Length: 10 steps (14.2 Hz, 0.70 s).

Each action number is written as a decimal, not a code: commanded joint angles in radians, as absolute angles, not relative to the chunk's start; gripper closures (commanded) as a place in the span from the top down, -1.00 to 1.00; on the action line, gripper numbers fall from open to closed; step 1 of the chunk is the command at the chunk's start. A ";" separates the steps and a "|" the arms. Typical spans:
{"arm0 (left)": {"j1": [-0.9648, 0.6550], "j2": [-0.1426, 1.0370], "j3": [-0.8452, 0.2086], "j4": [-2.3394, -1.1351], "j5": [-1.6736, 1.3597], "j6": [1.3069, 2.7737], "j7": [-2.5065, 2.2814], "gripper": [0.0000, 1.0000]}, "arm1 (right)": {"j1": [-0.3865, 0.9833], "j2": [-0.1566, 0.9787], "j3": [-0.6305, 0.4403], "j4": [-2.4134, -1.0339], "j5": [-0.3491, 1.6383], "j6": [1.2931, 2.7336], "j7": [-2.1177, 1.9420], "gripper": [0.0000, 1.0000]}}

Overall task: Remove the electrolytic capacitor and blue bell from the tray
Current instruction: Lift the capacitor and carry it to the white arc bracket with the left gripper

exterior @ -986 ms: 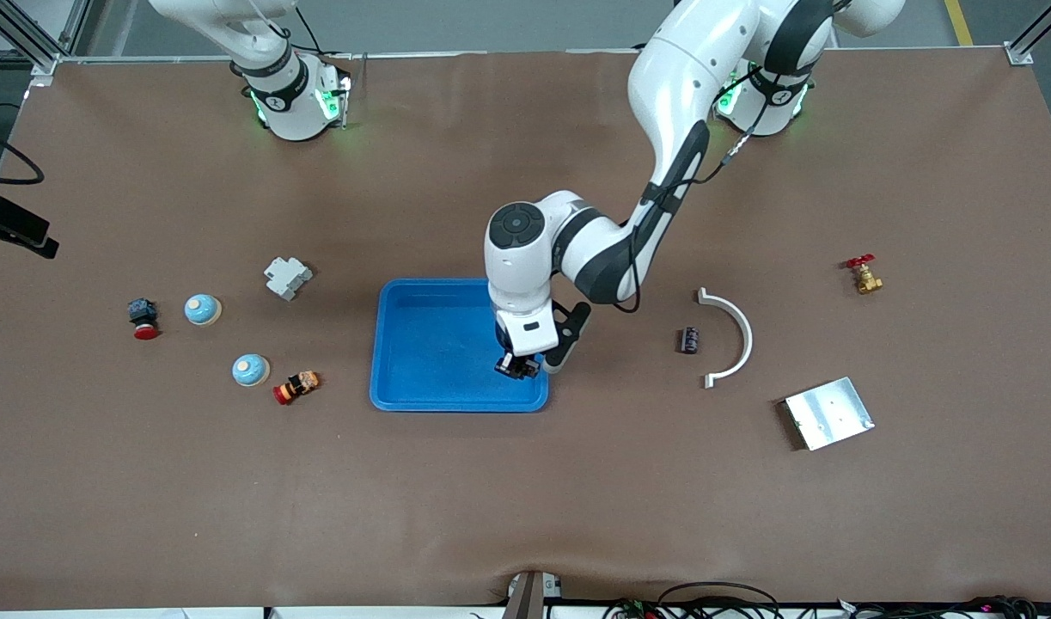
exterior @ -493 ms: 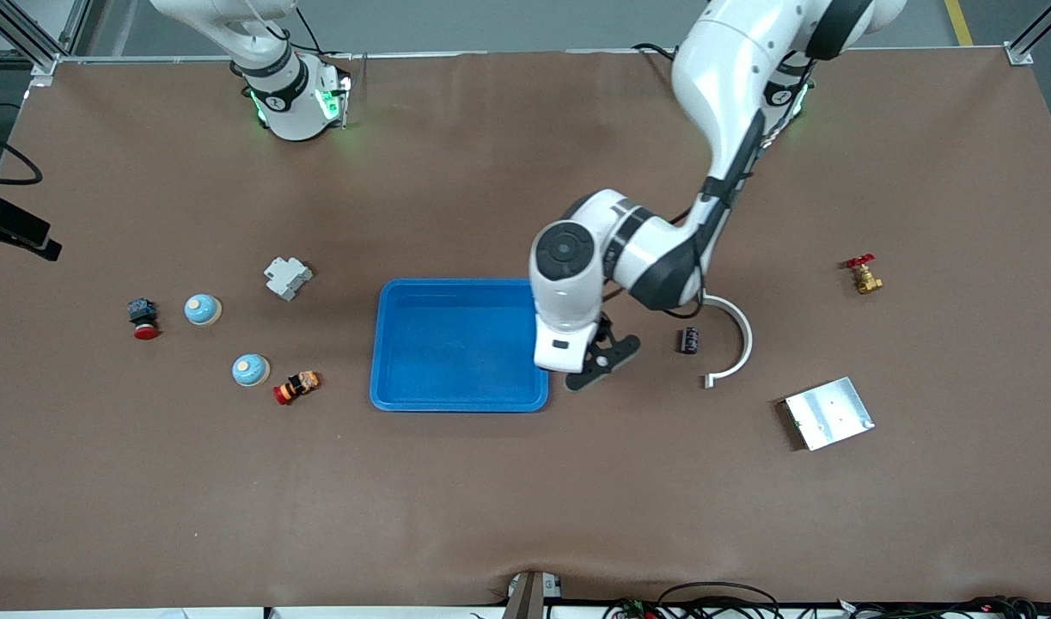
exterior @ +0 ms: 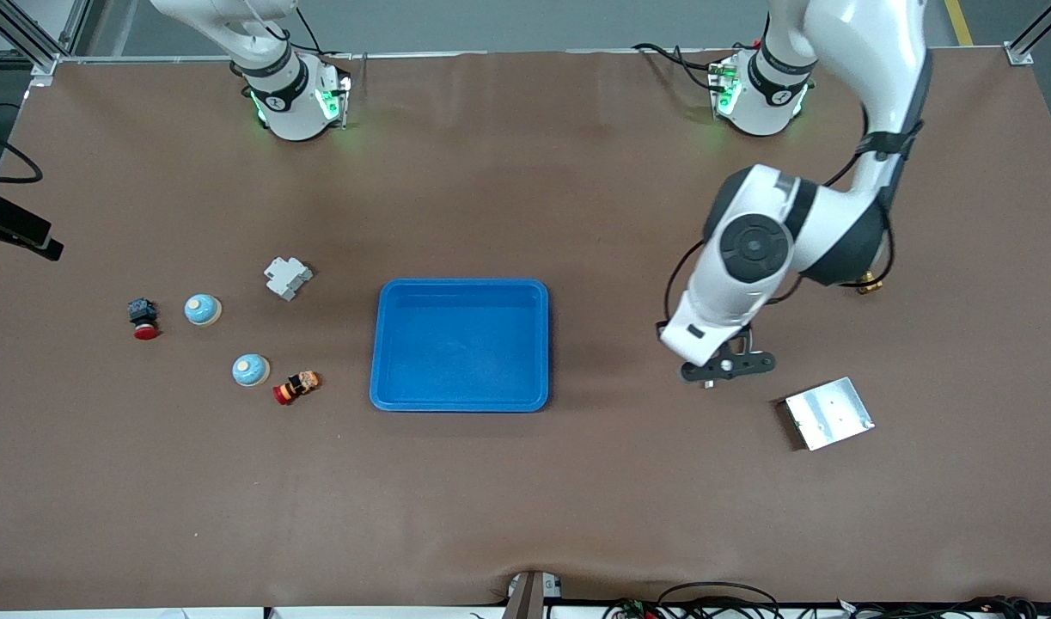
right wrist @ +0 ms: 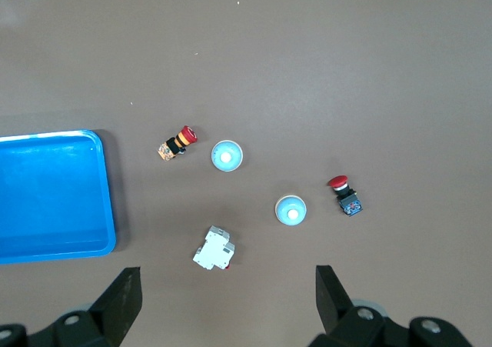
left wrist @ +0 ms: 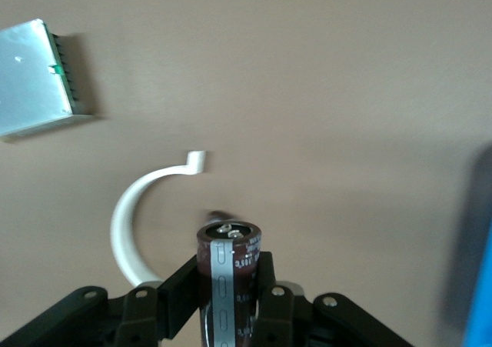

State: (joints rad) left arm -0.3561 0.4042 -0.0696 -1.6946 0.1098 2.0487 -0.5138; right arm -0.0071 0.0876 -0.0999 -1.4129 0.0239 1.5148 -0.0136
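A dark brown capacitor (left wrist: 229,266) with a grey stripe stands upright between the fingers of my left gripper (left wrist: 231,278), which is shut on it. The left arm's hand (exterior: 705,331) hangs over the table between the blue tray (exterior: 461,401) and the metal plate, hiding what lies under it. Two pale blue bells (exterior: 203,309) (exterior: 251,370) sit toward the right arm's end, and the right wrist view shows both bells (right wrist: 227,155) (right wrist: 290,210). My right gripper (right wrist: 227,279) is open, high above them, holding nothing. The tray is empty.
A white curved bracket (left wrist: 127,224) lies under the left gripper. A metal plate (exterior: 828,413) and a brass valve (exterior: 869,284) lie at the left arm's end. Beside the bells are a white breaker (exterior: 287,278) and two red push buttons (exterior: 144,318) (exterior: 296,386).
The left arm has swung from over the tray's corner toward its own end of the table, the capacitor still in its gripper. The right arm has not moved.
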 commanded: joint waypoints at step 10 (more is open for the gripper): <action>-0.140 0.267 -0.084 -2.143 0.207 2.466 -0.137 -1.00 | -0.018 0.095 -0.089 -1.385 0.026 1.496 -0.020 1.00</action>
